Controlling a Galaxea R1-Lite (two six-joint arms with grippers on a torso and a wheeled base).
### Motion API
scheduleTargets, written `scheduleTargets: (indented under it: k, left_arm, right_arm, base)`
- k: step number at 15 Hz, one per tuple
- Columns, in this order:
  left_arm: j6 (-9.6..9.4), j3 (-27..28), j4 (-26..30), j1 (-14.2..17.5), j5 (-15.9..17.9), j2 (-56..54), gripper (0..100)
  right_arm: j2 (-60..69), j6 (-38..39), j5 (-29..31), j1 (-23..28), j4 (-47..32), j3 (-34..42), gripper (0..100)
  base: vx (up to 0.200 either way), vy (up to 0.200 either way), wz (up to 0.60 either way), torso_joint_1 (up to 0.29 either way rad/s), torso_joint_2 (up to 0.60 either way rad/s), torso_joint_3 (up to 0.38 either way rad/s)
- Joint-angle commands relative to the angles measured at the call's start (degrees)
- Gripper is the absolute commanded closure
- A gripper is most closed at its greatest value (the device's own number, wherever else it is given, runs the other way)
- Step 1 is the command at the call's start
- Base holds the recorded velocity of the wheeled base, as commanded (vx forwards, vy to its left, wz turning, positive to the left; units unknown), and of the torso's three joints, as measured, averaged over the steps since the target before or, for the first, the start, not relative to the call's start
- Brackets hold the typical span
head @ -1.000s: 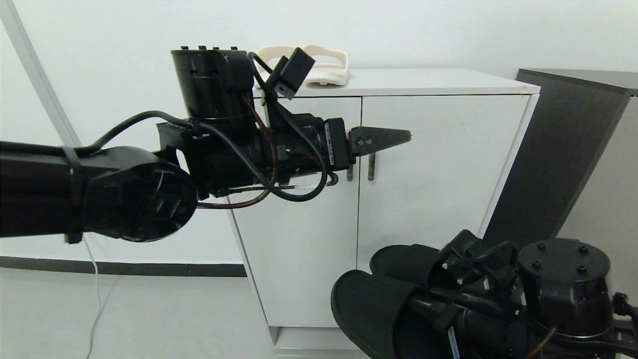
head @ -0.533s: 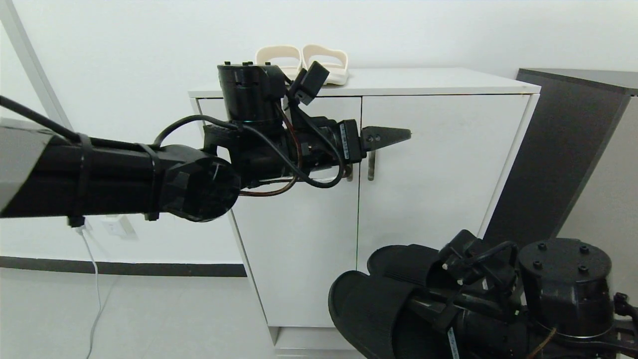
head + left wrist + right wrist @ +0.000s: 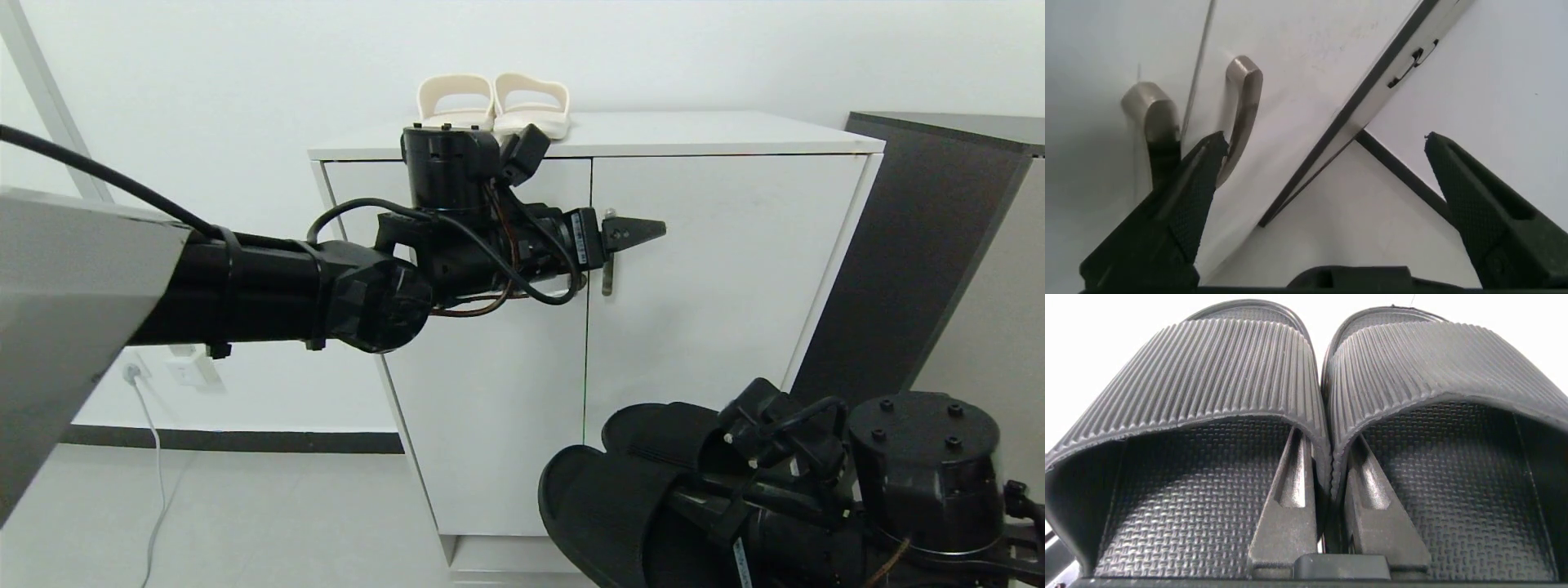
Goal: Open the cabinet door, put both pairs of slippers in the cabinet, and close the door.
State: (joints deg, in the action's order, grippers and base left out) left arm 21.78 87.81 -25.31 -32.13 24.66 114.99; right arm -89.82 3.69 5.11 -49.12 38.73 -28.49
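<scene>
The white cabinet point(image 3: 718, 269) stands with both doors shut. Its two metal handles point(image 3: 608, 273) sit side by side at the centre seam. My left gripper point(image 3: 653, 230) is open right in front of them. In the left wrist view, one handle point(image 3: 1243, 98) lies just inside one of the fingers point(image 3: 1176, 216) and the other handle point(image 3: 1150, 110) is partly behind it. Cream slippers point(image 3: 492, 100) rest on the cabinet top. Low at the right, my right gripper point(image 3: 1327, 445) is shut on the black slippers point(image 3: 620, 490), clamping their inner walls point(image 3: 1323, 416) together.
A dark grey unit point(image 3: 922, 245) stands against the cabinet's right side. A wall socket with a hanging cable point(image 3: 155, 457) is low on the left wall. Open floor lies to the left of the cabinet.
My left arm has stretched forward toward the cabinet, bringing its gripper up to the door handles. The right arm with the black slippers has stayed put.
</scene>
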Motion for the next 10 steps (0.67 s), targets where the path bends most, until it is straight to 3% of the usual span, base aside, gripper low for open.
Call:
scheduleTargets:
  k: [1,7,8,10]
  left_arm:
    - [0.01,0.6,0.1,0.2,-0.2,1.0,0]
    - [0.01,5.1,2.6,0.1,-0.2,4.4,0]
    - [0.01,5.3,2.6,0.1,-0.2,4.5,100]
    - [0.01,5.1,2.6,0.1,-0.2,4.4,100]
  right_arm:
    - [-0.1,0.0,0.0,0.0,0.0,-0.1,100]
    - [-0.4,0.0,0.0,0.0,0.0,-0.1,100]
    - [-0.4,0.0,0.0,0.0,0.0,-0.1,100]
    - [-0.4,0.0,0.0,0.0,-0.1,0.0,100]
  base:
    - [0.000,0.000,0.00,0.000,0.00,0.000]
    - [0.000,0.000,0.00,0.000,0.00,0.000]
    - [0.000,0.000,0.00,0.000,0.00,0.000]
    - [0.000,0.000,0.00,0.000,0.00,0.000]
